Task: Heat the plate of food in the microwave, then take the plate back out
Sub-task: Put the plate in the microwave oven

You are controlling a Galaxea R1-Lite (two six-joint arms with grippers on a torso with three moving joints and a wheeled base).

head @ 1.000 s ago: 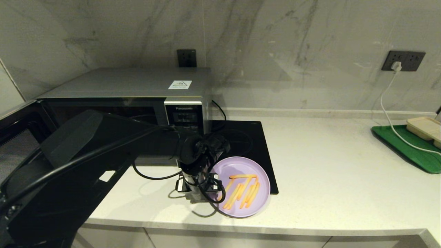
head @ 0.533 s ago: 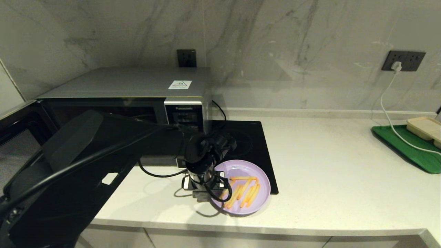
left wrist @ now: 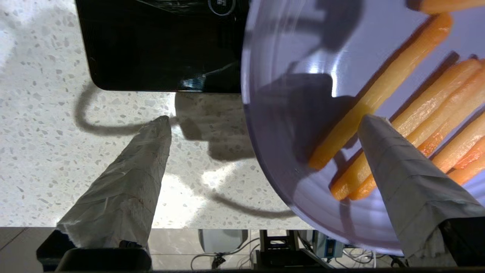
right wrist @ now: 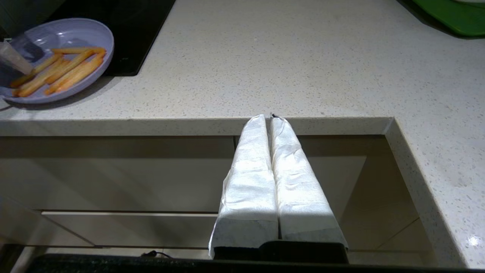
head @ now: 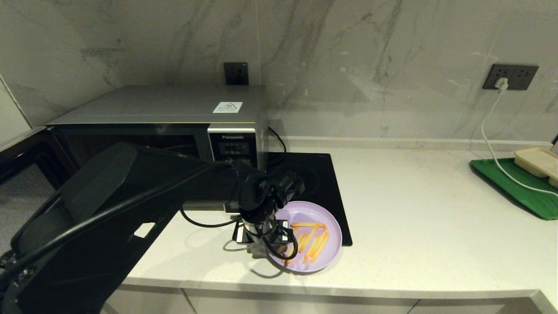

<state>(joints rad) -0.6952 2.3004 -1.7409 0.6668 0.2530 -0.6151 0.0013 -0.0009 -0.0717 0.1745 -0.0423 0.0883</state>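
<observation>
- The plate of food lay near the front edge of the counter, its back rim over the front right corner of the black cooktop.
- The fries (thin, orange-yellow) mostly ran lengthwise from the plate's front left toward its back right.
- The left gripper pointed down at the plate's left rim, jaws apart, one finger above the fries and the other outside the plate.
- The microwave stood at the counter's back left, its door swung open to the left.
- The right gripper hung before the counter's front edge, jaws together.
</observation>
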